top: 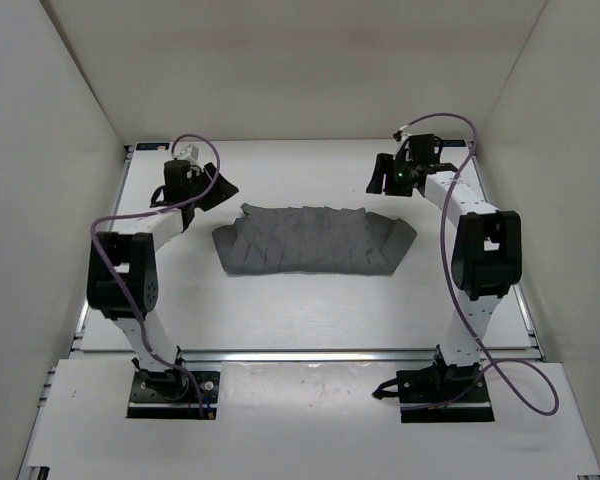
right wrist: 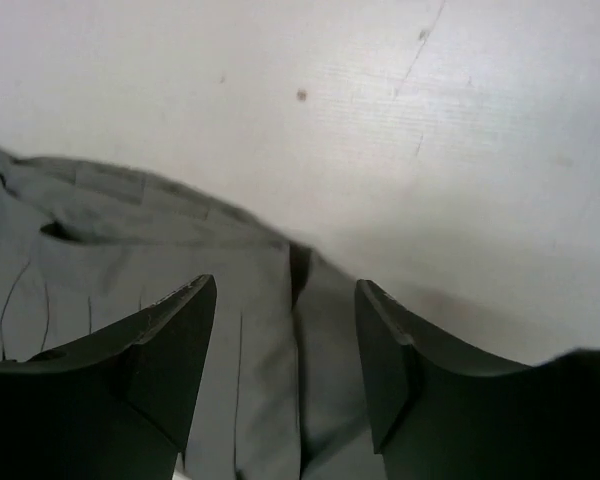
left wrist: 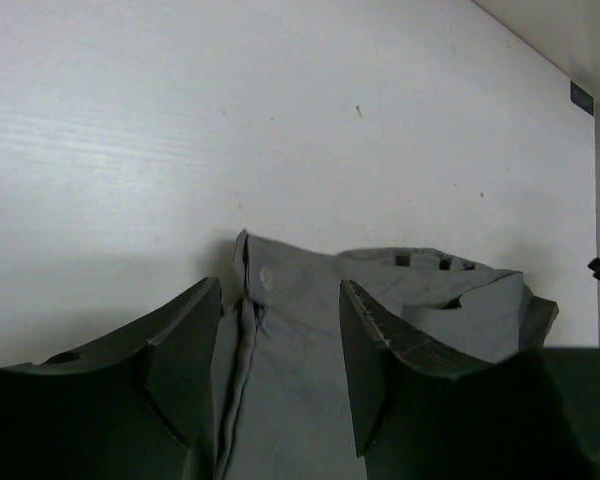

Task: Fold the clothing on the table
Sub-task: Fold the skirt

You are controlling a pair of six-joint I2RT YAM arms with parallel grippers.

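My left gripper point(left wrist: 280, 300) stands open, with nothing between its fingers point(left wrist: 180, 350). Through the gap, below and a little ahead of the tips, I see a corner of the clothing point(left wrist: 310, 330), with a seamed edge and what looks like a small round fastener point(left wrist: 267, 276) on it. I seem to hang just above that corner without touching it. Beyond my tips there is only the bare white table point(left wrist: 280, 120).

My right gripper point(right wrist: 285, 290) is the same: jaws apart and empty, the other end of the grey cloth below and toward my left finger, white surface past the right one.

From overhead, the garment lies between my two hands as one long, low band. Its pleats run in creased rows, its far corners sit close under my grippers, and its near edge faces my bases. It rests flat in the middle of the table, well apart from the walls.

I judge that one fold is laid down and I am between grips, so the task is partway done. The band looks too long to count as finished. The next move, as I read it, is to bring the near edge over onto the far one. For that I would have to lower each hand onto the near corner of its own end, pinch every layer together, and lift low so the pleats do not spill open.
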